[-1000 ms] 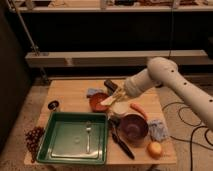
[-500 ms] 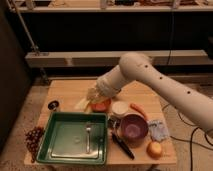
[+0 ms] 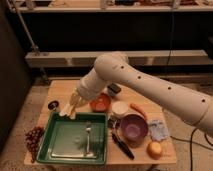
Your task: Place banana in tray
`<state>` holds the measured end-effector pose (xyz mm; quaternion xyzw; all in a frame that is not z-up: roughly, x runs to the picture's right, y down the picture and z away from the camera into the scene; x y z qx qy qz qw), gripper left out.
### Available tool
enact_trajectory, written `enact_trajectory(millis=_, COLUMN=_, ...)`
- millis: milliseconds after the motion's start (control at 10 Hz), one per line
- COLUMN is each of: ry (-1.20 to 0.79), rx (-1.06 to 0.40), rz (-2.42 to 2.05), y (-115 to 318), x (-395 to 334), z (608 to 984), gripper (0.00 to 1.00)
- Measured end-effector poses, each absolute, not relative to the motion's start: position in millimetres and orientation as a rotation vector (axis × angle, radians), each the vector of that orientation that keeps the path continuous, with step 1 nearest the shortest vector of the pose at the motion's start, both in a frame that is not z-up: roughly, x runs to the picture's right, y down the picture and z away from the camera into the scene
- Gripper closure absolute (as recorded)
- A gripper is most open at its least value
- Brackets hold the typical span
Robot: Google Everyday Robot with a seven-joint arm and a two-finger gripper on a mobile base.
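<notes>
My gripper [image 3: 74,103] hangs over the back left corner of the green tray [image 3: 48,146], well above the table. It is shut on the pale yellow banana [image 3: 66,111], which pokes out down and to the left over the tray's far rim. The arm reaches in from the right across the table. A silver fork [image 3: 88,137] lies inside the tray.
An orange bowl [image 3: 101,103], a white cup [image 3: 120,108], a purple bowl [image 3: 133,129] and a carrot [image 3: 138,110] sit right of the tray. A round yellow-orange fruit [image 3: 155,148], a black-handled tool [image 3: 123,146], grapes [image 3: 34,137] and a small dark disc [image 3: 53,105] are also there.
My gripper has moved left with the banana, from above the bowls to the tray's back left corner.
</notes>
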<state>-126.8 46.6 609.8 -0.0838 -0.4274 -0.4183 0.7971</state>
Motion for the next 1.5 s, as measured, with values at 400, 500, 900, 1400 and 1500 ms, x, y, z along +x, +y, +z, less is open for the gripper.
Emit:
enact_trajectory(millis=400, ry=-0.981, rx=-0.216, rz=-0.946, y=77.0, x=-150.9, z=618.7, gripper=1.00)
enact_trajectory(millis=500, ry=-1.002, rx=-0.233, rz=-0.969, y=92.8, x=-163.6, z=625.9, gripper=1.00)
enact_trajectory(millis=900, ry=-1.102, rx=-0.342, rz=-1.064, y=184.6, x=-227.5, z=679.0, gripper=0.98)
enact_trajectory(millis=1400, ry=-1.178, rx=-0.580, rz=-1.081, y=262.4, x=-259.1, z=744.8, gripper=0.50)
enact_trajectory(millis=1500, ry=-1.184, rx=-0.602, rz=-1.069, y=265.7, x=-257.8, z=752.5, gripper=0.40)
